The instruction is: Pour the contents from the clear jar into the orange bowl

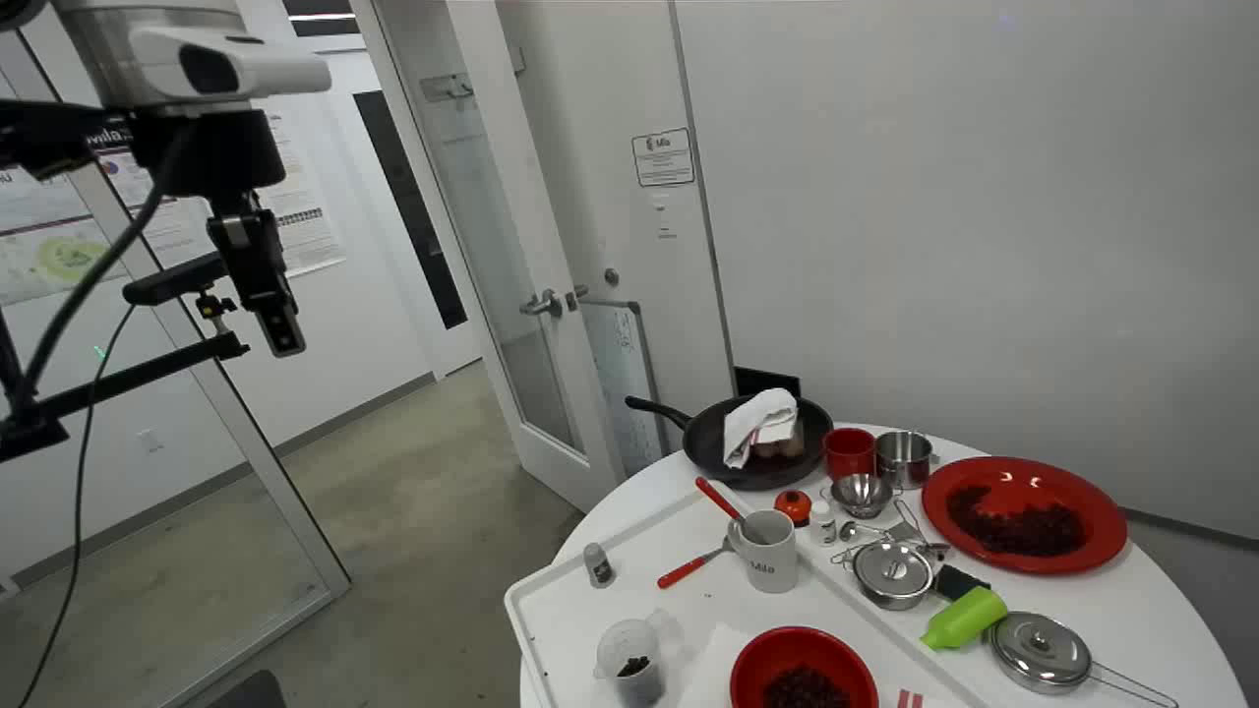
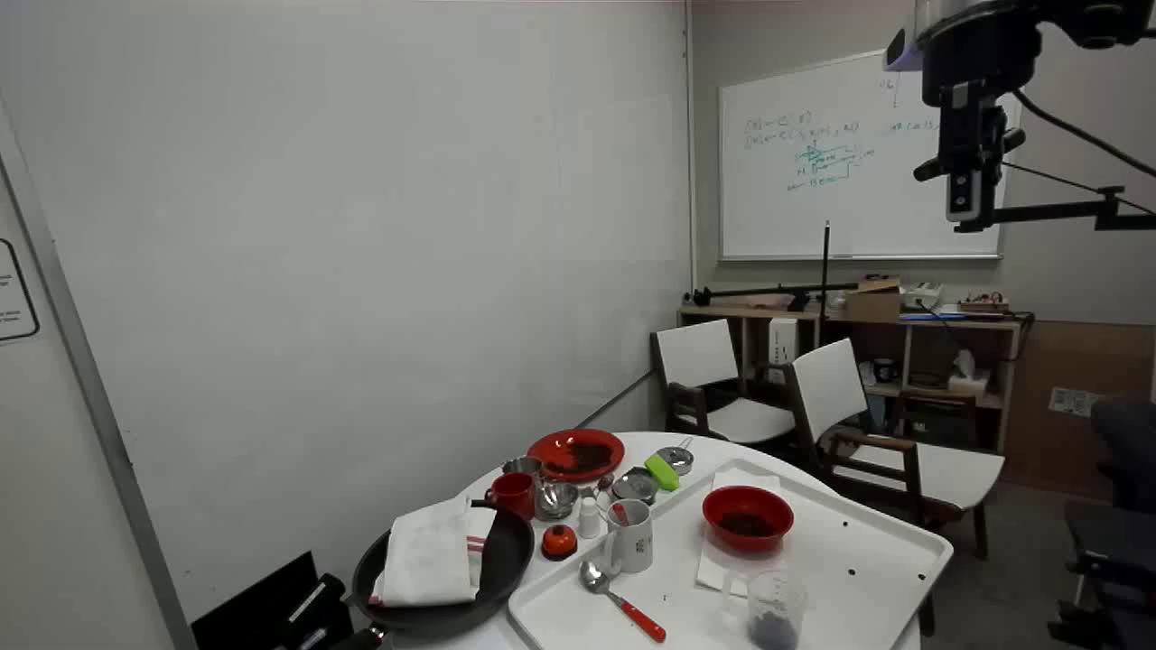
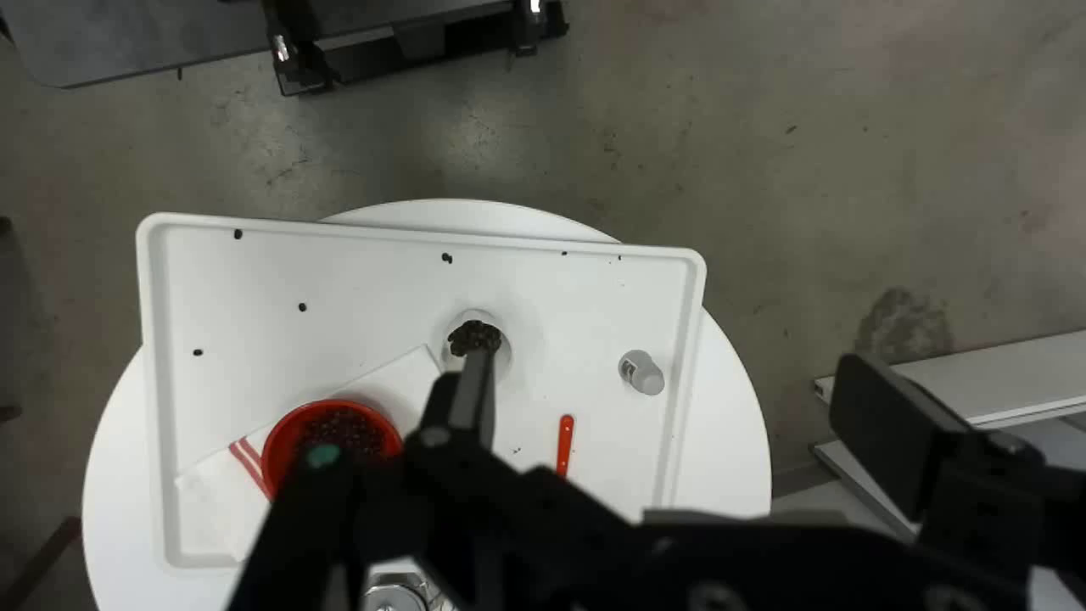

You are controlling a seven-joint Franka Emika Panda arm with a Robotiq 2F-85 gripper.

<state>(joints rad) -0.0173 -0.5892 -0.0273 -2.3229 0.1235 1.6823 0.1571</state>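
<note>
The gripper (image 3: 666, 395) stands wide apart with nothing between its fingers, well clear of the table (image 3: 721, 416); the clear jar (image 1: 640, 688) is upright on the white tray (image 3: 365, 297), near the orange bowl (image 2: 745, 542) but not touching it; dark pieces (image 3: 475, 338) sit in the jar, so the pour is judged unfinished; the bowl also contains a dark fill (image 3: 344, 428) (its source cannot be determined); a few stray bits (image 3: 302, 307) lie on the tray; outstanding, by my assessment: grasp, lift, tip, release.
</note>
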